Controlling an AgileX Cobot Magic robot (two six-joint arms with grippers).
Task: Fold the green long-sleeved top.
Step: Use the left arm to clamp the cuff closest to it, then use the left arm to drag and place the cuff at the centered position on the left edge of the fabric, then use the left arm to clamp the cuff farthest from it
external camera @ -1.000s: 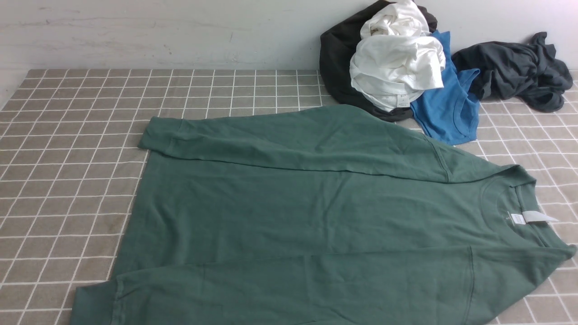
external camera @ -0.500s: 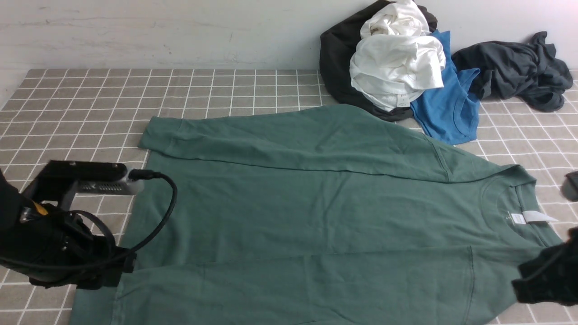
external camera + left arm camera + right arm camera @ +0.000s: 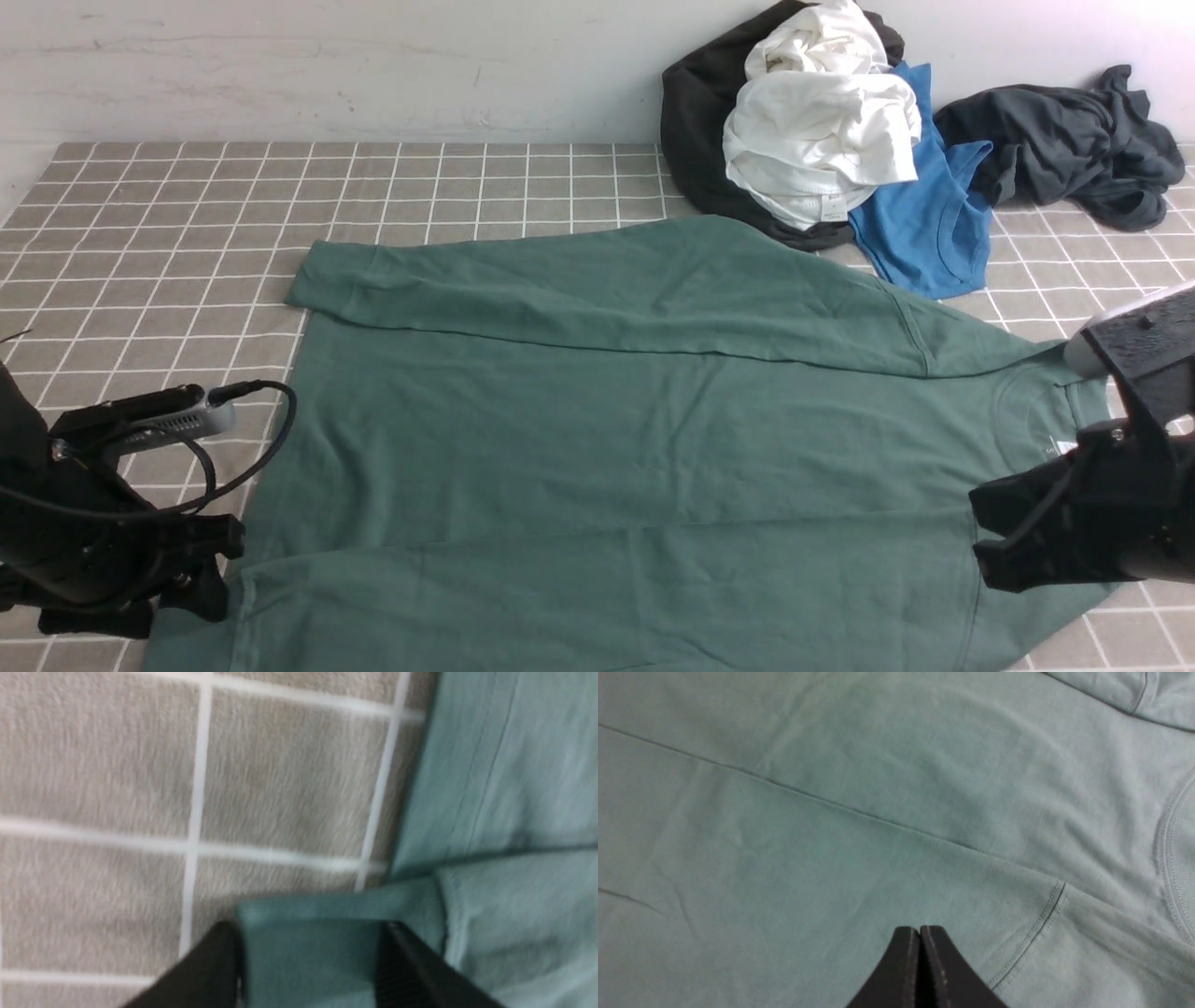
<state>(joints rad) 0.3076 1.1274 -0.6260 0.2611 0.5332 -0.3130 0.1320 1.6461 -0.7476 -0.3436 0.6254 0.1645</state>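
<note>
One cuff (image 3: 336, 910) of the green long-sleeved top (image 3: 607, 439) lies inside the left hand (image 3: 308, 933).

Before me the counter (image 3: 140, 233) wore a grey-brown covering (image 3: 93, 756) ruled into small squares by thin white lines, its nap soft and fuzzy up close. Along its far edge stood a plain whitish wall (image 3: 327, 65), faintly scuffed and streaked. The light lay even and soft.
</note>
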